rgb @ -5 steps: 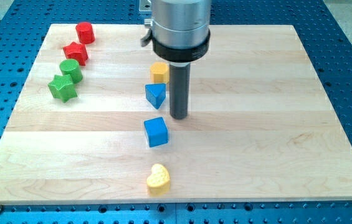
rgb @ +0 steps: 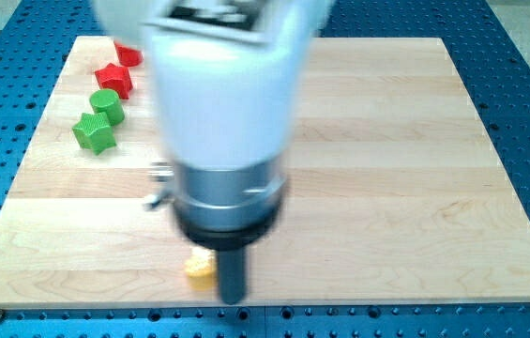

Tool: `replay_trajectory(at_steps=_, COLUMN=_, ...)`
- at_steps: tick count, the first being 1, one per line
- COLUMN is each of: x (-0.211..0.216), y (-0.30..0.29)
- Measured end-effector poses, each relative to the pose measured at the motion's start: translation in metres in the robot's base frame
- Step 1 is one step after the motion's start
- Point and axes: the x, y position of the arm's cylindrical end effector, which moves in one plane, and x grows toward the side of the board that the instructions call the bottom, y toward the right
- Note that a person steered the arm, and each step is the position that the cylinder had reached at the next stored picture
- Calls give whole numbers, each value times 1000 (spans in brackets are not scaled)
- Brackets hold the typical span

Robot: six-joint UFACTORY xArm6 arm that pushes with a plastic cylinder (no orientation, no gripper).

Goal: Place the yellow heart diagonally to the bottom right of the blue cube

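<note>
The arm now fills the middle of the view. My tip (rgb: 234, 299) rests near the board's bottom edge, just right of the yellow heart (rgb: 199, 269), touching or nearly touching it. Nearly the whole heart shows left of the rod. The blue cube is hidden behind the arm's body, as are the blue triangle block and the other yellow block.
At the view's top left stand a red block (rgb: 128, 54), a red star-like block (rgb: 114, 79), a green cylinder (rgb: 106, 103) and a green star-like block (rgb: 93, 133). The wooden board (rgb: 415, 188) lies on a blue perforated table.
The arm has swung from the board's upper middle down toward the view's bottom. The tip now sits by the yellow heart, which has shifted left. The blue blocks are now hidden.
</note>
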Motion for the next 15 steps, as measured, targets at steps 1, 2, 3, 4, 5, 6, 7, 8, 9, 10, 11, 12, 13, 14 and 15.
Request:
replay_trajectory(at_steps=1, x=-6, y=-38)
replay_trajectory(at_steps=2, x=-37, y=-49)
replay_trajectory(at_steps=3, x=-59, y=-101)
replay_trajectory(at_steps=4, x=-74, y=-21)
replay_trajectory(at_steps=5, x=-74, y=64)
replay_trajectory(at_steps=6, x=-77, y=20)
replay_trajectory(at_steps=7, x=-49, y=42)
replay_trajectory(at_steps=8, x=-42, y=166)
replay_trajectory(at_steps=9, x=-47, y=142)
replay_trajectory(at_steps=10, x=-57, y=171)
replay_trajectory(at_steps=11, x=-71, y=193)
replay_trajectory(at_steps=12, x=-81, y=209)
replay_trajectory(at_steps=13, x=-79, y=232)
replay_trajectory(at_steps=14, x=-73, y=232)
replay_trajectory(at_steps=15, x=-50, y=234)
